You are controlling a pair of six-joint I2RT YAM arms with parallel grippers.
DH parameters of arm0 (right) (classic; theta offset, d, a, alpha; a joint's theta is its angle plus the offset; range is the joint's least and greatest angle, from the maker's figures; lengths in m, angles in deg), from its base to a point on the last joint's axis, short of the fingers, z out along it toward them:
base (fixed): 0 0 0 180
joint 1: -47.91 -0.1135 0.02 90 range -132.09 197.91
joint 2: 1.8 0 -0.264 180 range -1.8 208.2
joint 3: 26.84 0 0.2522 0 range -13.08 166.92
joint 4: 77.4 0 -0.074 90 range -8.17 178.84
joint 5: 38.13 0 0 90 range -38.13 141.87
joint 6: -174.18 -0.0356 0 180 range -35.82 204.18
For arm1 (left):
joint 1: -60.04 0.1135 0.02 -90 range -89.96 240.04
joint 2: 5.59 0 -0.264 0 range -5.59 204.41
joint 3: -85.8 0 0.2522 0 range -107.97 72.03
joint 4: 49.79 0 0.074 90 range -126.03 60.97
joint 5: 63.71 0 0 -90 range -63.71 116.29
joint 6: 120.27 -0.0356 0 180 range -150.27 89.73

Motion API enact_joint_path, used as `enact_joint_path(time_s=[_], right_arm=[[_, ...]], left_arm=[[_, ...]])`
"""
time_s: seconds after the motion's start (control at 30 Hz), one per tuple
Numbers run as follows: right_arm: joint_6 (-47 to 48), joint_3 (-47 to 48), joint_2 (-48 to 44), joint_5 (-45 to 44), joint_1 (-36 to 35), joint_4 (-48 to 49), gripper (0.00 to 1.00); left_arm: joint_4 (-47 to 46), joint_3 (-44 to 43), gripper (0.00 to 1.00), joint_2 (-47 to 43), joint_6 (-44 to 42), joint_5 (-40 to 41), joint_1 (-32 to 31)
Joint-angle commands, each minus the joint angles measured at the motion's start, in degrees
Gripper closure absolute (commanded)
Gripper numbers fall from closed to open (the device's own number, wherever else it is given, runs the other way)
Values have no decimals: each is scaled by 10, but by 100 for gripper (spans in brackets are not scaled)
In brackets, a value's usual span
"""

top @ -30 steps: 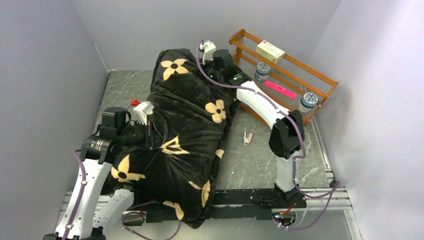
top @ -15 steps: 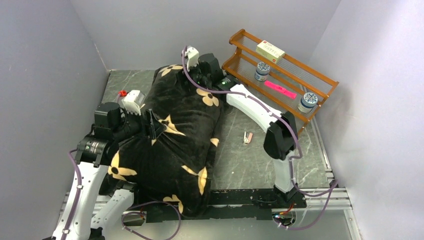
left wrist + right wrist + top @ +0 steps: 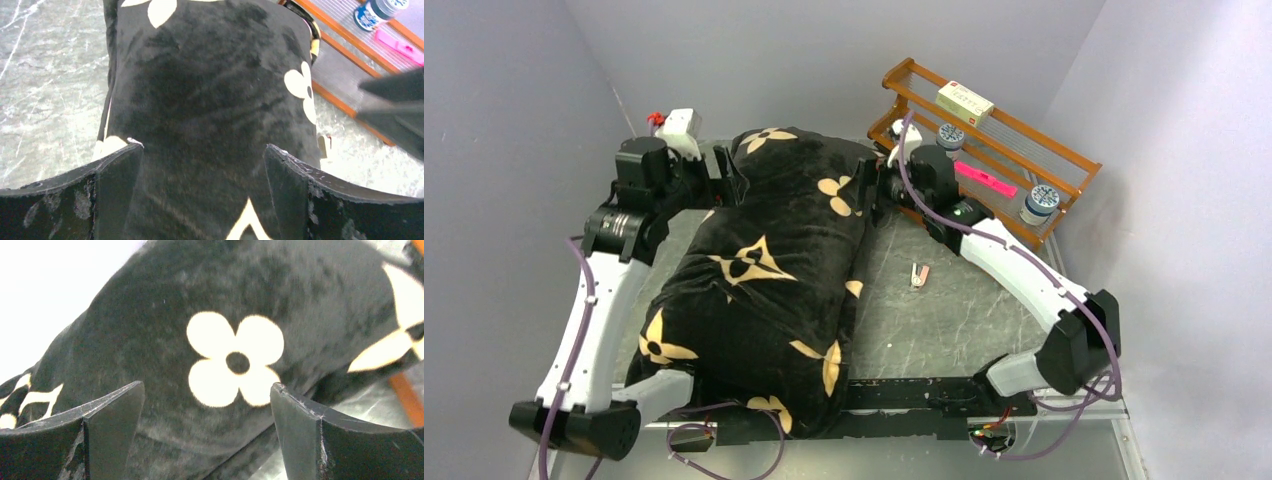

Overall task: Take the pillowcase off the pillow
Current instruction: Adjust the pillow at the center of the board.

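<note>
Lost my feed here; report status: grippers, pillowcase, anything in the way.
Left gripper and right gripper open at the far end, nothing pinched. Pillowcase fully on, lying flat. Wooden rack close beside right wrist.

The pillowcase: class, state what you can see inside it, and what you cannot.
Nothing inside shows. The black flowered pillowcase lies bulging on the table, so something fills it, but its fabric covers the contents in every view; no white pillow is visible.
</note>
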Motion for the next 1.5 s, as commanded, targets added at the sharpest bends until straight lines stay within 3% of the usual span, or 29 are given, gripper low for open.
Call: enact_joint_path(time_s=[0.0,0.1,0.23,0.43,0.73,0.87,0.93,1.07,1.13,1.2,1.47], right_arm=[[-110,-84,-55,-1,2,55,1],[-162,-134,-79,14,7,78,0],[-238,-194,-97,36,7,134,0],[-307,-225,-53,100,3,195,0],[-320,-211,44,147,-46,248,1],[-303,-193,75,167,-70,263,20],[-272,-157,96,188,-82,243,37],[-243,-109,111,201,-92,219,79],[-225,-83,114,202,-92,200,96],[-198,-48,117,195,-93,165,100],[-54,188,166,136,-79,-23,100]], left_arm=[[-45,-22,4,65,-13,19,10],[-67,-20,4,119,-18,-8,35],[-69,-44,4,188,-5,-113,95],[-72,-48,6,252,-16,-203,115],[-93,70,12,256,-28,-296,115],[-129,148,23,226,-16,-339,114],[-138,175,32,203,-11,-349,114],[-143,178,65,168,1,-372,114],[-136,167,77,152,1,-377,114],[-127,153,93,136,4,-374,115],[-112,91,95,64,44,-350,114]])
